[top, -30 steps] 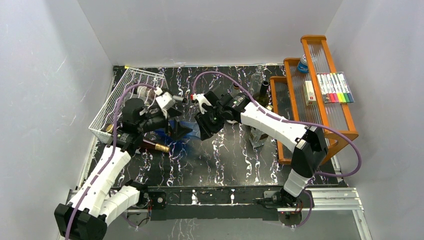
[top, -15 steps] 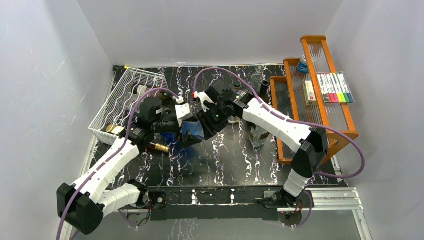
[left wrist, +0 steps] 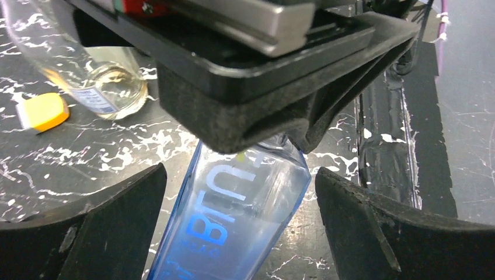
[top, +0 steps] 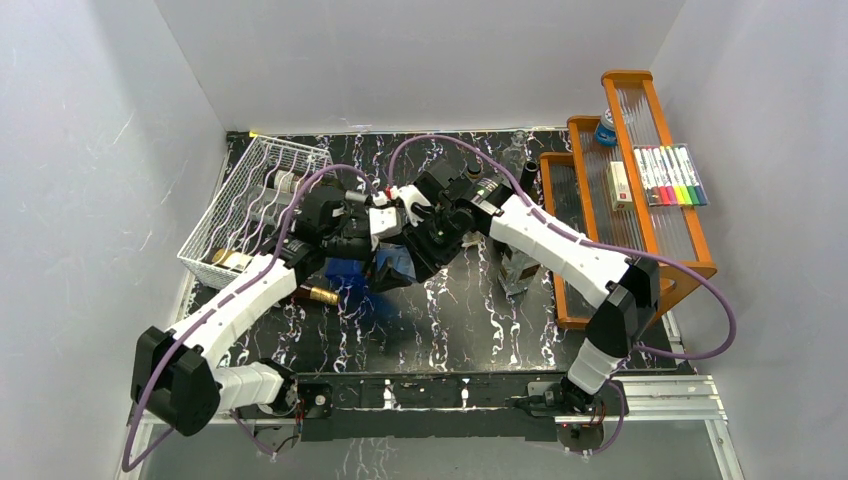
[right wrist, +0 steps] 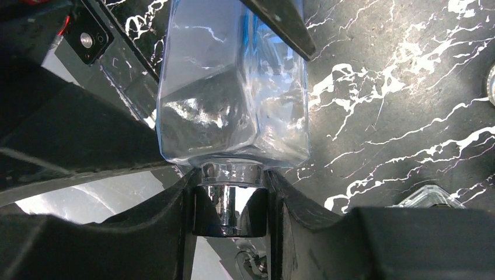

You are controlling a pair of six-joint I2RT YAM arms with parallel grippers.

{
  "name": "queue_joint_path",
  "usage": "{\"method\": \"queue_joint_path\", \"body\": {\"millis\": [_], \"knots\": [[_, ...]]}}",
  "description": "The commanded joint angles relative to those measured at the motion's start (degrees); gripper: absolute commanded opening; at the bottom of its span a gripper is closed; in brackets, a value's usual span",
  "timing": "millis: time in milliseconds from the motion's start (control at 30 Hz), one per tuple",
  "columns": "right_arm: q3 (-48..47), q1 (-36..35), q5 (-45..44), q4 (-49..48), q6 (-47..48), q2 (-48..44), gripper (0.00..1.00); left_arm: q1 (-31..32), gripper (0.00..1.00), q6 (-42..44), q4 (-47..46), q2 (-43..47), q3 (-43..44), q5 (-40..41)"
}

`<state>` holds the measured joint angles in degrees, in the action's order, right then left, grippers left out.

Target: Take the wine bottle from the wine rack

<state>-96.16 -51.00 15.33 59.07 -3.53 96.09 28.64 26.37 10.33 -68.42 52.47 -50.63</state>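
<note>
Right wrist: right tool (right wrist: pixel 230 201) grips wine bottle (right wrist: pixel 233 87) by its neck; left tool (left wrist: pixel 236 198) gapes astride it.

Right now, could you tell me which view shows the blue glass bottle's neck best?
The right wrist view: the blue glass bottle fills it, its neck clamped in the right gripper. The left wrist view shows only body and lettering; the top view, just a blue patch between the arms.

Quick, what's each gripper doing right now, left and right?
Left gripper: open, fingers spread either side of the blue bottle.
Right gripper: closed on the blue bottle's neck.
</note>
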Motion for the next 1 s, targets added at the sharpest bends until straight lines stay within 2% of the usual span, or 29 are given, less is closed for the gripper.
{"method": "queue_joint_path", "body": {"millis": [0, 267, 400, 433, 500, 567, 767, 833, 933, 967], "knots": [[-1.8, 0.3, 3.6, -3.9, 1.9, -6.2, 0.00, 1.4, 0.98, 2.7, -2.7, -1.6, 2.5, -5.8], [-0.4, 0.6, 5.0, -4.4, 1.0, -8.8, 0.00, 4.4, 0.88, 3.5, -8.9, -1.8, -0.1, -2.8], [-0.4, 0.6, 5.2, -4.2, 0.5, -9.4, 0.00, 6.1, 0.88, 2.3, -12.1, -2.9, -0.4, -3.1], [-0.5, 0.6, 5.1, -4.1, 0.4, -9.5, 0.00, 6.5, 0.84, 2.2, -12.6, -3.1, -0.5, -3.3], [-0.8, 0.6, 5.0, -3.8, 0.2, -9.7, 0.00, 7.2, 0.70, 1.9, -14.0, -3.4, -0.8, -2.5], [-1.2, 0.6, 5.0, -3.6, -0.1, -9.9, 0.00, 7.7, 0.60, 1.5, -15.3, -3.1, -1.5, -1.8], [-2.6, 0.6, 3.8, -3.2, -0.4, -10.9, 0.00, 8.9, 0.22, 0.8, -17.1, -0.7, -3.1, 1.5], [-3.2, 0.6, 2.1, -3.2, -0.7, -11.3, 0.24, 9.0, 0.16, -0.1, -18.1, 0.2, -3.2, 2.0], [-4.3, 0.6, -1.1, -3.4, -1.2, -12.2, 0.45, 9.3, 0.02, -1.7, -20.1, 1.2, -3.2, 3.9], [-5.3, 0.6, -2.8, -3.2, -1.7, -12.4, 0.53, 9.3, 0.00, -2.7, -21.3, 1.4, -3.3, 4.8]]}}
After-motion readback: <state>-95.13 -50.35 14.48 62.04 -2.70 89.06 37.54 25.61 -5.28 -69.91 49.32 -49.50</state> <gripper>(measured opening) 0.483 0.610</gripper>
